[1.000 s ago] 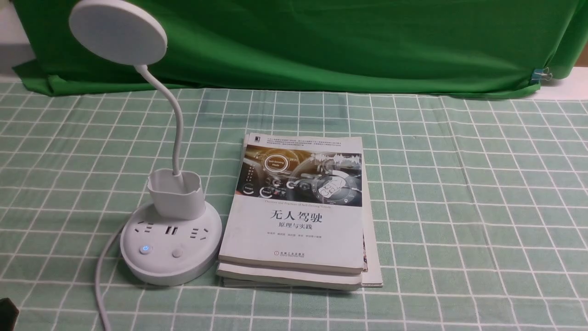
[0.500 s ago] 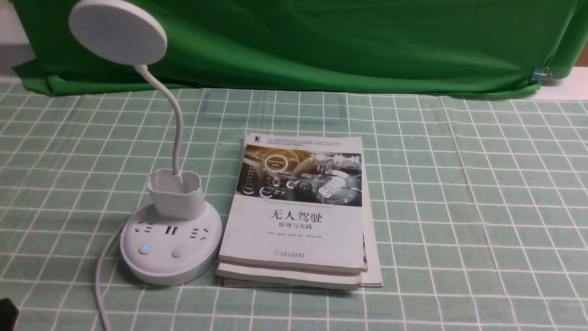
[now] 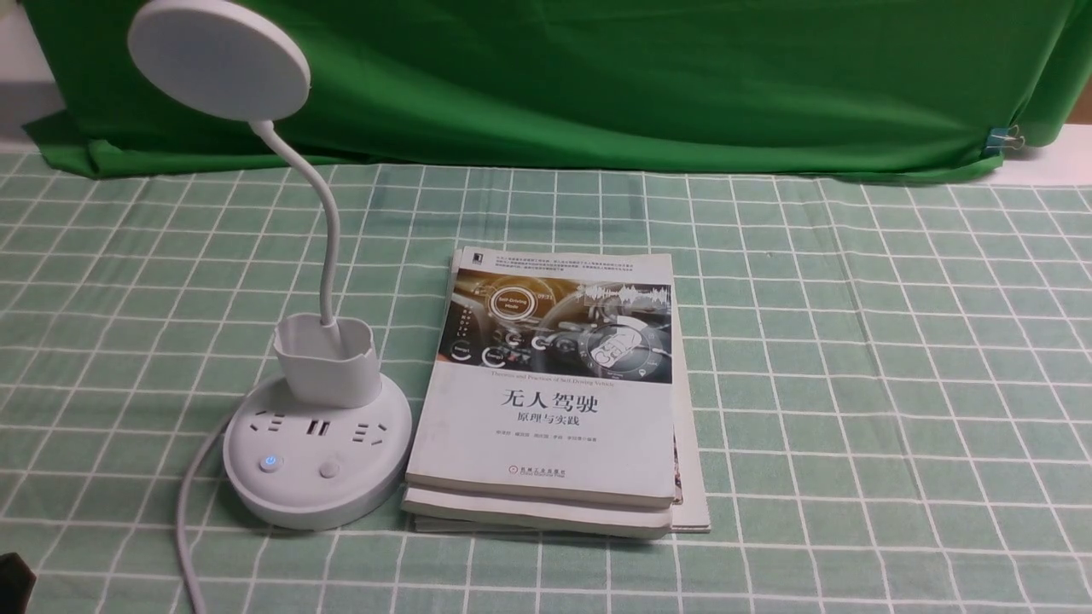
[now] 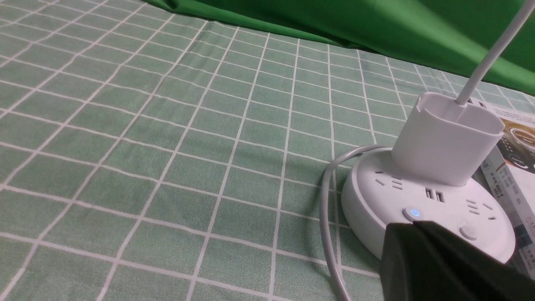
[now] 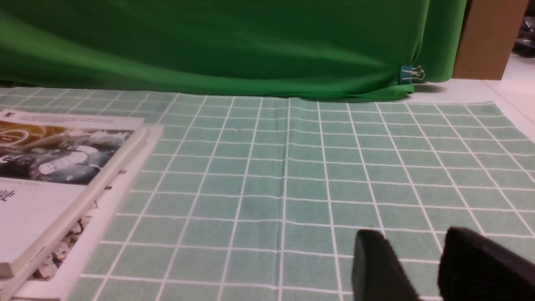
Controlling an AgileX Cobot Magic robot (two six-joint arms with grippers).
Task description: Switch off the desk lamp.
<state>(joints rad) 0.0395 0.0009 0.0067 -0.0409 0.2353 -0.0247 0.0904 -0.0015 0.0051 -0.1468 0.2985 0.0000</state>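
your left gripper [image 4: 418,234] is raised at the near left corner, well left of the desk lamp [image 3: 317,443] base and its lit blue button [image 4: 413,213]; looks pinched to a dark wedge, nothing held. lamp stands left of centre on the checked cloth [image 3: 853,341], cord [image 3: 183,520] trailing toward you, w/ a stack of books [image 3: 554,401] just beside on its right. your right gripper [image 5: 422,255] is narrowly apart, empty, over bare cloth, well away from the lamp.
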